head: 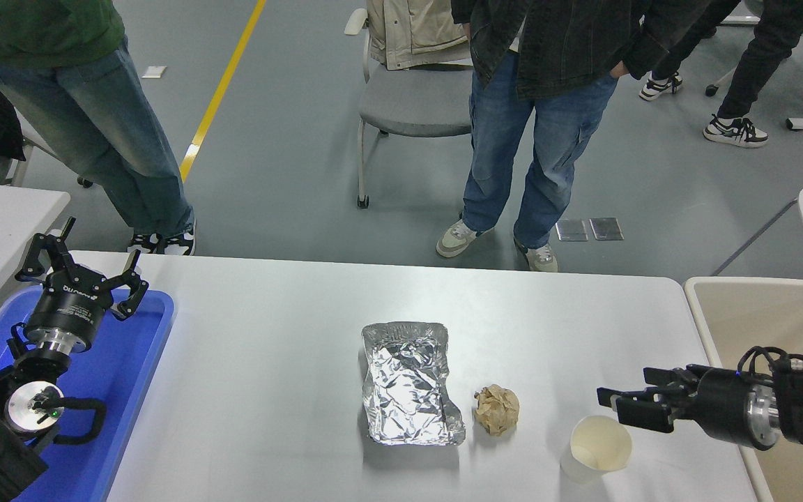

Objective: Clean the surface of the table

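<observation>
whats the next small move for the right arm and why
Probably ease the right gripper down and slightly left around the paper cup. Its fingers are open and hover just above the cup's right rim, and the cup stands upright nearest the beige bin, the likely place to drop it.

Silver foil tray (410,385), brown paper ball (496,409)
</observation>
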You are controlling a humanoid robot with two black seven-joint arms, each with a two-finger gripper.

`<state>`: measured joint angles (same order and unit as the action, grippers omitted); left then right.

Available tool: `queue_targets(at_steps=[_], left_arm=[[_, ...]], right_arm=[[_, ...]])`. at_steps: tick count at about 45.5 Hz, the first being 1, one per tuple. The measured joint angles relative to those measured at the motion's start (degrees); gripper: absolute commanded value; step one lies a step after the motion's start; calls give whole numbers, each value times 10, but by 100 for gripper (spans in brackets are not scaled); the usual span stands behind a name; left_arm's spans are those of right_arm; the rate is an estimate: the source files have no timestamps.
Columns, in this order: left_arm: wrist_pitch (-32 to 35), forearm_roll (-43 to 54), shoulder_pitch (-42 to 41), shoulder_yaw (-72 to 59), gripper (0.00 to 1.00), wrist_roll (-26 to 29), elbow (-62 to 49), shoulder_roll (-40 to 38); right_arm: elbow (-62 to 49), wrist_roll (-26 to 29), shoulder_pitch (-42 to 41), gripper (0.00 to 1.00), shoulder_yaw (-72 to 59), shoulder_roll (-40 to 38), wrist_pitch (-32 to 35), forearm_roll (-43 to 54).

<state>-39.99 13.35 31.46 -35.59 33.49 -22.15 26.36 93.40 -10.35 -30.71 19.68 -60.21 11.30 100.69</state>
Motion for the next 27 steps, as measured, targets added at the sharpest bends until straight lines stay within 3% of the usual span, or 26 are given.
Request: queue_targets(at_steps=[21, 25, 27], left_arm=[[0, 0, 0, 0, 100, 0, 0, 0], [0, 0, 0, 0, 100, 0, 0, 0], [0, 0, 0, 0, 100, 0, 0, 0]], right_arm=[[-15, 80, -28, 100, -31, 48, 65, 22], [-23, 89, -30, 95, -35, 58, 68, 23], [-29, 93, -32, 86, -40, 63, 69, 23]])
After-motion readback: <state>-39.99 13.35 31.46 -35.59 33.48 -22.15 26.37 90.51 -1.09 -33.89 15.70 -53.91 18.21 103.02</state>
